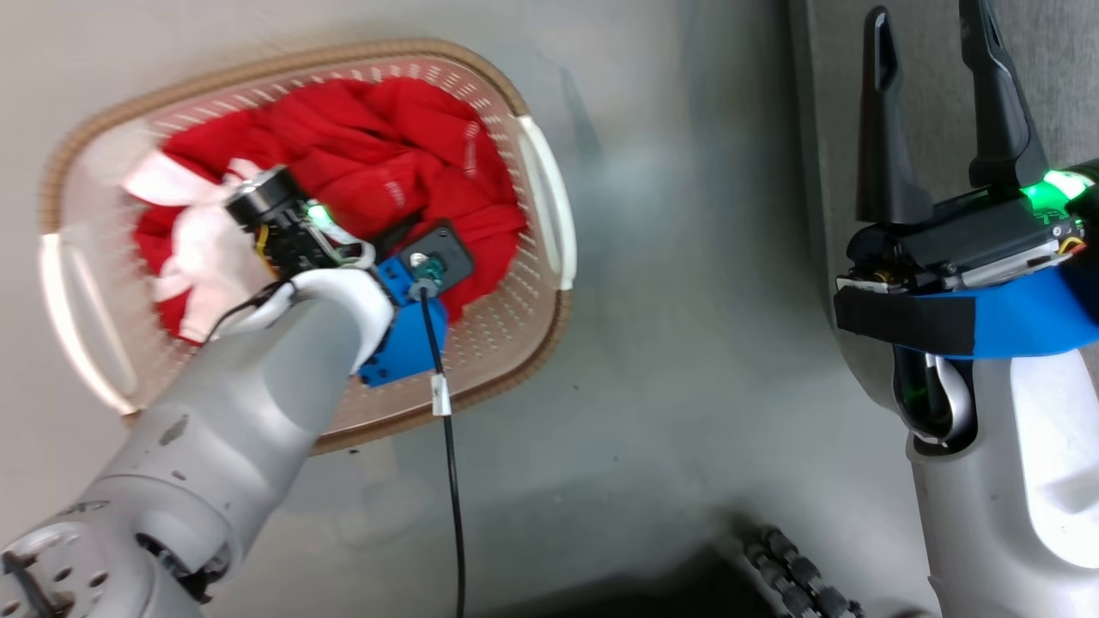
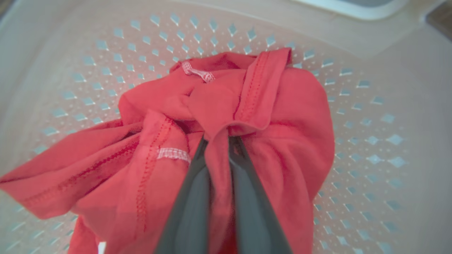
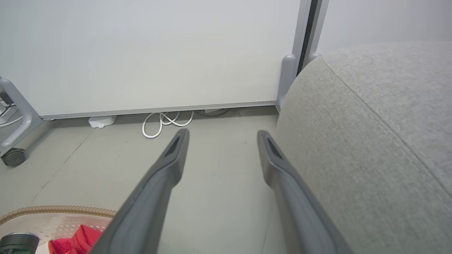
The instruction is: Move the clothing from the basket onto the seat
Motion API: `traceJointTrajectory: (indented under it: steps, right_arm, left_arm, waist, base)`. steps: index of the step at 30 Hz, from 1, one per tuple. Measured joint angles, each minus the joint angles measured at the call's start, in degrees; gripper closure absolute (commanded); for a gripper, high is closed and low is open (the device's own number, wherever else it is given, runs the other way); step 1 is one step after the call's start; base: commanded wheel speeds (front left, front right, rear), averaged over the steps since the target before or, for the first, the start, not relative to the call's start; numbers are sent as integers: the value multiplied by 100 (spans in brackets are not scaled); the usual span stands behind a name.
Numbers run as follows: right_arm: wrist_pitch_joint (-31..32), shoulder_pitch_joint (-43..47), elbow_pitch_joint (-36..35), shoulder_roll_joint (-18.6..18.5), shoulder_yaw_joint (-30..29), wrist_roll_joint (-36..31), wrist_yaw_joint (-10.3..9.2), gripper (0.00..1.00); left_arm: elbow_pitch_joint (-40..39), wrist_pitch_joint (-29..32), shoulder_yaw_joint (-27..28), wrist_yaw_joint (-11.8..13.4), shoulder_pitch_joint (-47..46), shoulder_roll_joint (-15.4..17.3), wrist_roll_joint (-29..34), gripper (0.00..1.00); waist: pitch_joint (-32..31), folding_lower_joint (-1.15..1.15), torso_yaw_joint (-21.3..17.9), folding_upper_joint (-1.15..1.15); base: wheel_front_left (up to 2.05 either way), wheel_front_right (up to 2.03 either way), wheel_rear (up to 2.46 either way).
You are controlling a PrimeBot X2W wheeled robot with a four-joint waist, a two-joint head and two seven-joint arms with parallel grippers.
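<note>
The job was at its opening stage. All the soft bright red clothing with white panels (image 1: 403,146) lay heaped inside the cream perforated plastic basket with the brown woven-look rim (image 1: 258,73), which stood on the pale grey floor (image 1: 687,343). In the left wrist view the left claw (image 2: 219,139) was clamped on a raised fold of the red fabric, the cloth pinched between its two dark fingers. Whether the bunch had cleared the basket's bottom could not be told. The right claw (image 3: 222,134) stood wide apart and empty, above the floor and just beside the rounded edge of the large grey woven-fabric seat (image 3: 370,141). No garment lay on the part of that seat that showed. By my reading, nothing had been delivered. The grasp was made, while the lift out, the carry across to the seat and the release were all to come, with probably further trips for whatever the first pull left behind.
</note>
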Motion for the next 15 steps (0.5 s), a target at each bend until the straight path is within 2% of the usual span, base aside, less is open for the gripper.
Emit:
traceJointTrajectory:
  steps: [9,15]
  right_arm:
    - [0,31,196,2,-60,-236,0,0]
    - [0,240,334,2,-145,-354,-1,0]
  left_arm:
    - [-175,-483,307,25,99,-334,-407,100]
    - [-1141,-501,801,192,352,-342,-541,100]
  waist:
    - [-724,0,386,0]
    - [-1299,0,609,0]
  base:
    - [0,0,0]
    - [0,0,0]
